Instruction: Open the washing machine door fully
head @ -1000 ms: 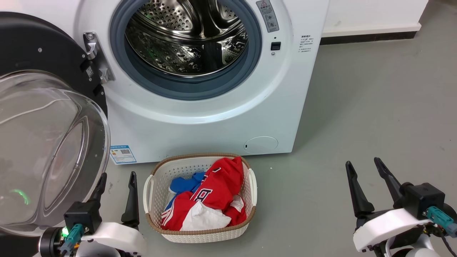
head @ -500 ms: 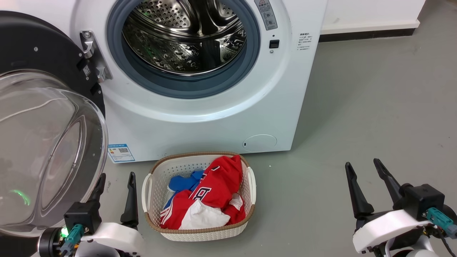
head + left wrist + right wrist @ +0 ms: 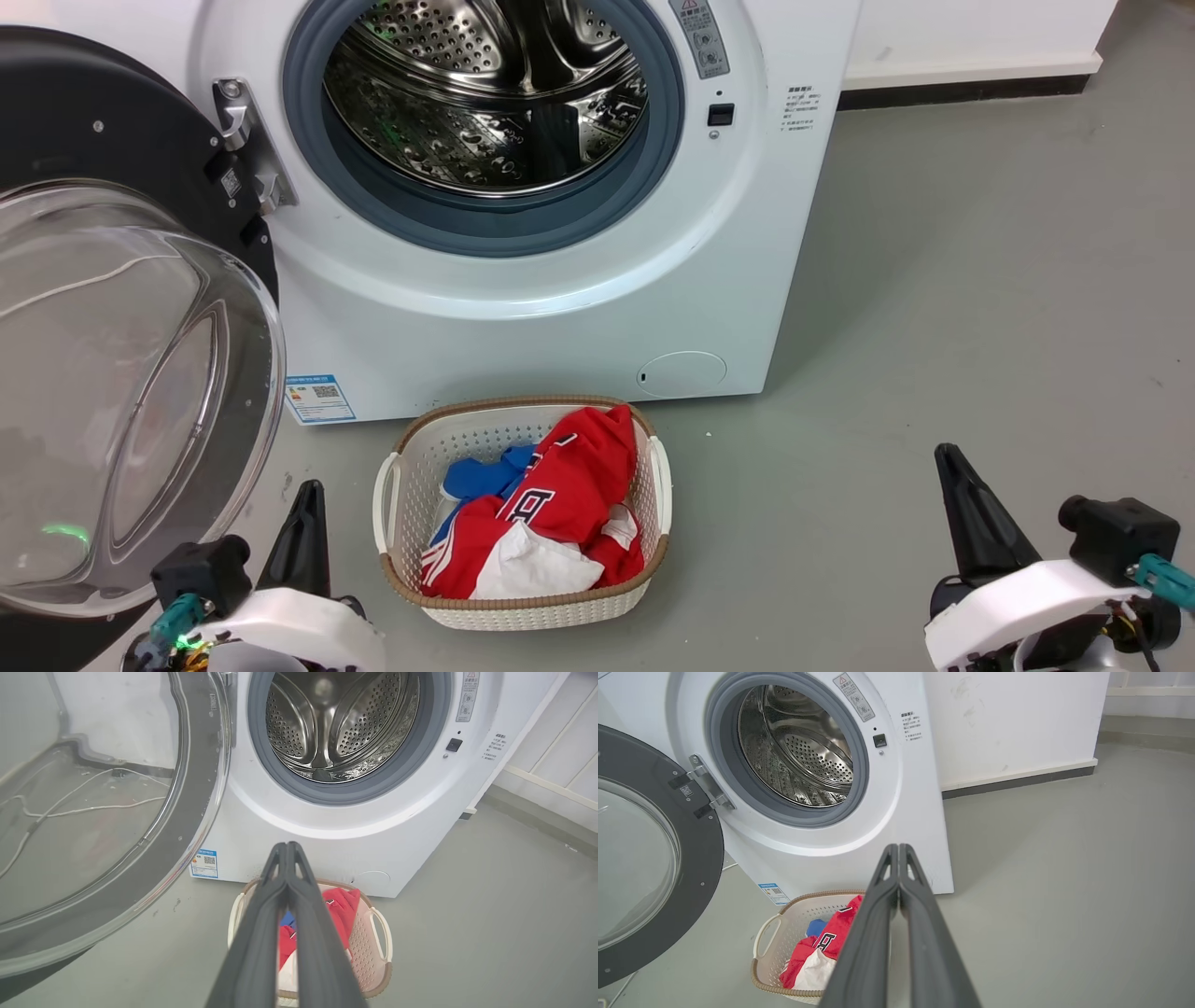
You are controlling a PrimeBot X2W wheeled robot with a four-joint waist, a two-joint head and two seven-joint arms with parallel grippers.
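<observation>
The white washing machine (image 3: 560,308) stands ahead with its steel drum (image 3: 485,93) exposed. Its washing machine door (image 3: 93,121), black with a bulging clear glass bowl (image 3: 121,373), is swung out wide on the left hinge (image 3: 247,140). My left gripper (image 3: 306,490) sits low at the lower left, just right of the door's bottom edge and apart from it, shut on nothing. At the lower right, over bare floor, my right gripper (image 3: 950,457) is also shut and empty. The left wrist view shows the door (image 3: 196,812) left of my shut gripper (image 3: 286,845). The right wrist view shows the door (image 3: 698,858) far left of the shut gripper (image 3: 897,846).
A white woven basket (image 3: 523,607) holding red, blue and white clothes (image 3: 560,504) sits on the floor right in front of the machine, between my two arms. Grey floor (image 3: 980,280) stretches to the right, up to a white wall with a dark baseboard (image 3: 962,93).
Both grippers have gone from open to shut. Each has also dropped a little lower in the head view. The door and basket stay put.
</observation>
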